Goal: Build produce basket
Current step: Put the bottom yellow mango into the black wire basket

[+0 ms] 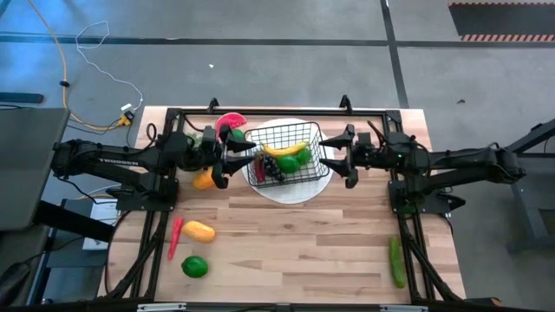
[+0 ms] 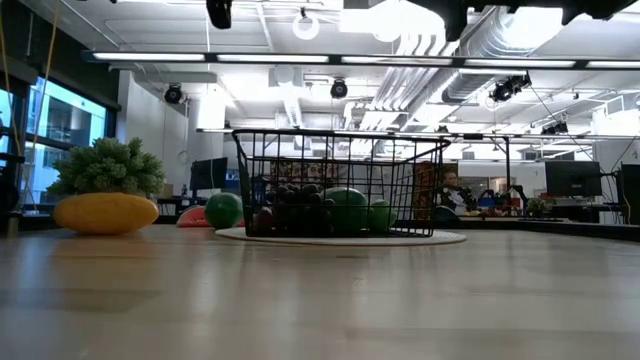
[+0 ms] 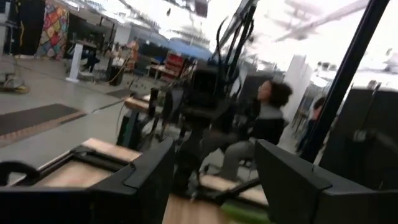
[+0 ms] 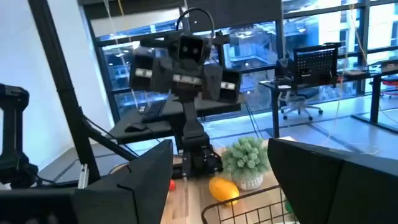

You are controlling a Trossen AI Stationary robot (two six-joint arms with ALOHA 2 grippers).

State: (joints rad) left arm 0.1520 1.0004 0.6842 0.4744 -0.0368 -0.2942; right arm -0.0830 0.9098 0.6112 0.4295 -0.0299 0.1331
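basket (image 1: 286,156) flanked by arms; open tabletop (image 1: 295,251) in front

Round white plate (image 1: 290,192) near the table's (image 1: 303,251) far edge; small potted plant (image 2: 106,167) at far-left; seated person (image 3: 261,124) beyond.

Black wire basket (image 1: 286,152) partly filled with toy produce, on a wooden table.
It holds banana (image 1: 284,148), limes (image 1: 293,160), grapes (image 1: 270,169); cucumber (image 1: 396,262) lies near the right edge.

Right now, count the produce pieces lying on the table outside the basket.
7: watermelon slice, green round fruit, orange fruit, red pepper, yellow-orange fruit, lime, cucumber. Arms may hide more.
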